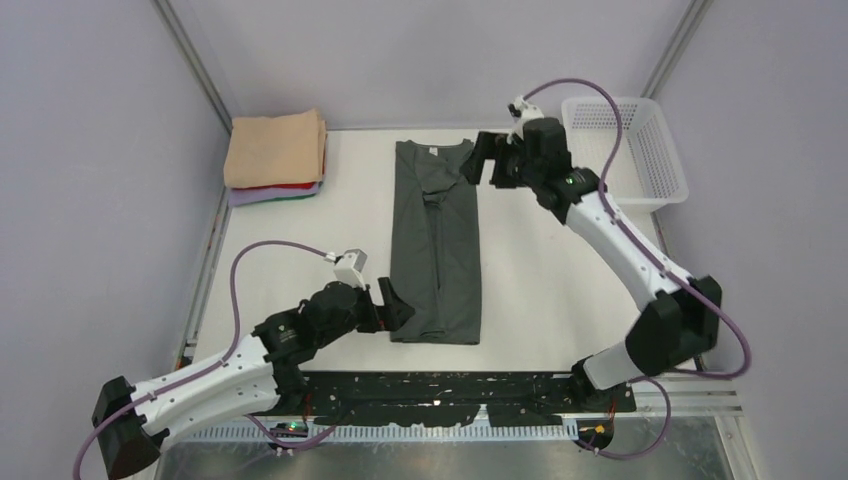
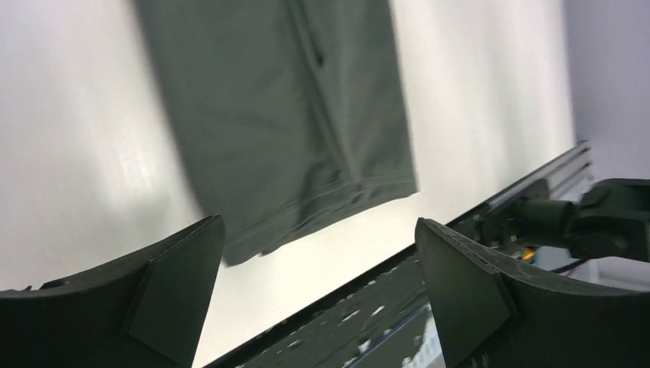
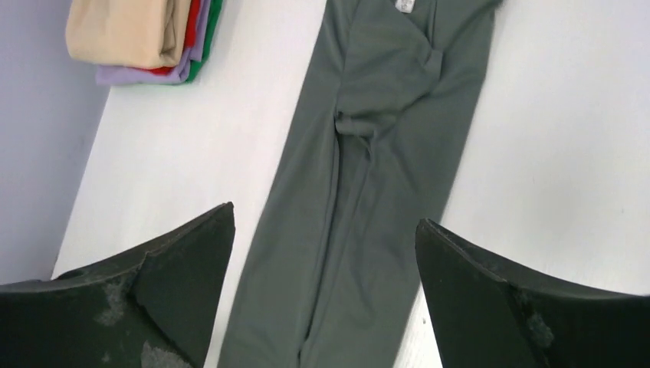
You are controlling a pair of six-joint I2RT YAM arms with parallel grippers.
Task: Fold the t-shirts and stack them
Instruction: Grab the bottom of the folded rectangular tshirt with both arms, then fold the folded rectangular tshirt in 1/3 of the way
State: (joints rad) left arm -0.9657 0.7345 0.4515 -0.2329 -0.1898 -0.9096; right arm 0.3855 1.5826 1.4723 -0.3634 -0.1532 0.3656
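- Grey shirt (image 1: 437, 250): soft, light, limp cloth that will likely sag and slip out of its lengthwise fold. It is best pinched at the end corners: the hem just ahead of the left claw (image 1: 398, 305), the collar just beside the right claw (image 1: 482, 160).
- Left claw: jaws spread wide and empty, with the hem corner in front of the fingertips, not between them.
- Right claw: spread wide and empty, hovering by the collar's right corner; contact unclear.
- The shirt lies as a long strip between the two claws.
- Folded stack (image 1: 275, 155): well left of the right claw. The basket (image 1: 640, 150) is near its other side.
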